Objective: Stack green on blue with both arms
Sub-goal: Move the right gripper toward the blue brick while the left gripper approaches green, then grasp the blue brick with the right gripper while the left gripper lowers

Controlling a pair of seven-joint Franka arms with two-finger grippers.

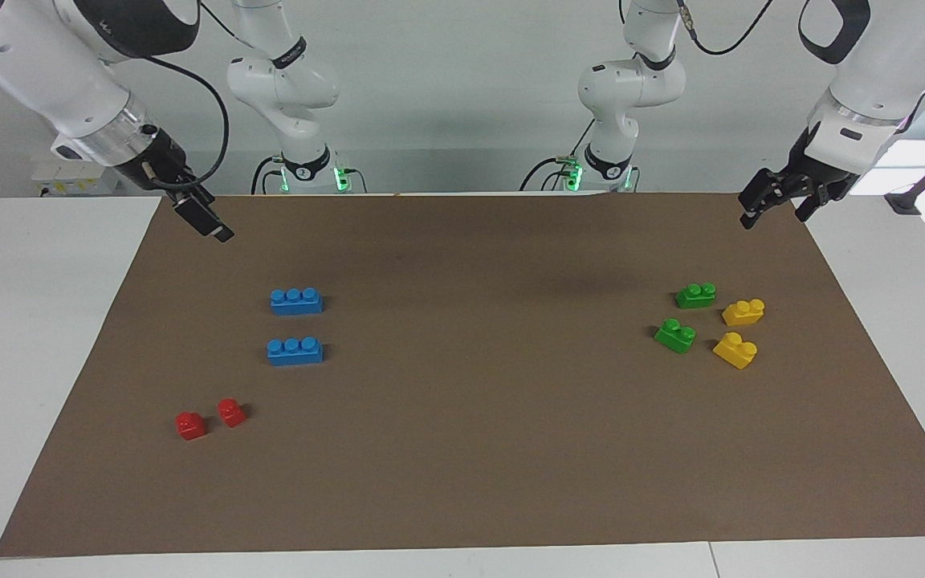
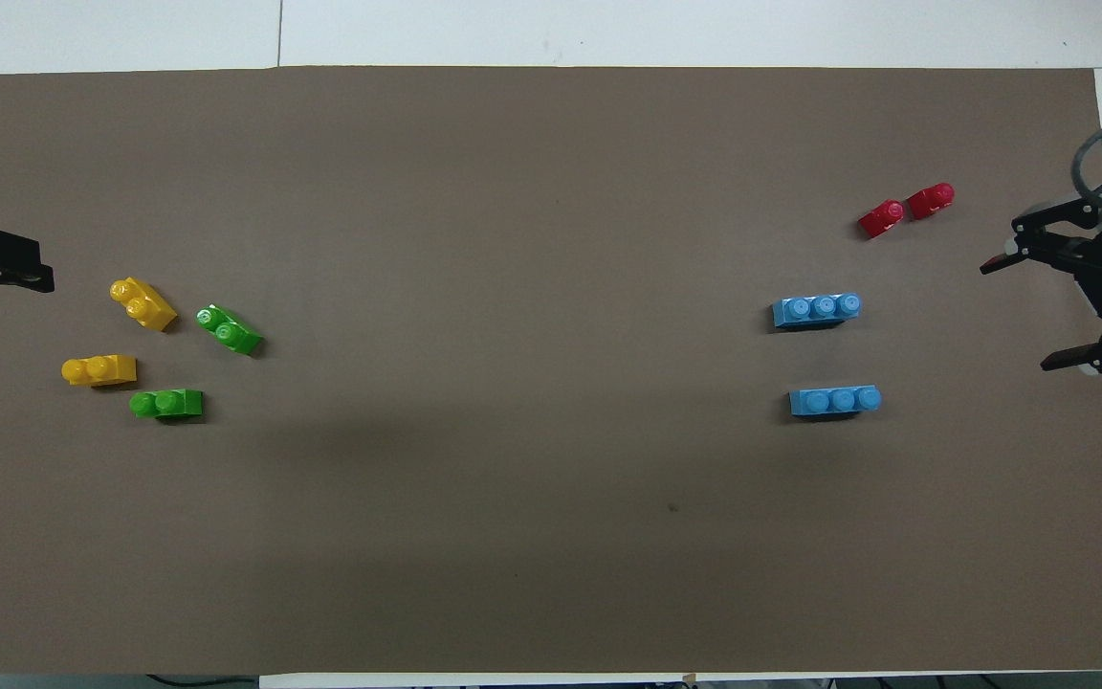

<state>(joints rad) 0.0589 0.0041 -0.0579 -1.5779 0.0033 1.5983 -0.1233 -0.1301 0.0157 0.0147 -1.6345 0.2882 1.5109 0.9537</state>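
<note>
Two green bricks [image 1: 695,295] [image 1: 675,335] lie on the brown mat toward the left arm's end; they also show in the overhead view [image 2: 166,404] [image 2: 229,329]. Two blue bricks [image 1: 296,301] [image 1: 295,351] lie toward the right arm's end, one nearer to the robots than the other [image 2: 835,400] [image 2: 816,310]. My left gripper [image 1: 773,218] [image 2: 34,277] hangs open and empty in the air over the mat's edge at its own end. My right gripper [image 1: 218,231] [image 2: 1020,316] hangs open and empty over the mat's edge at its end.
Two yellow bricks [image 1: 743,311] [image 1: 735,350] lie beside the green ones, toward the left arm's end. Two small red bricks [image 1: 190,425] [image 1: 231,412] lie farther from the robots than the blue ones. The brown mat [image 1: 470,449] covers the white table.
</note>
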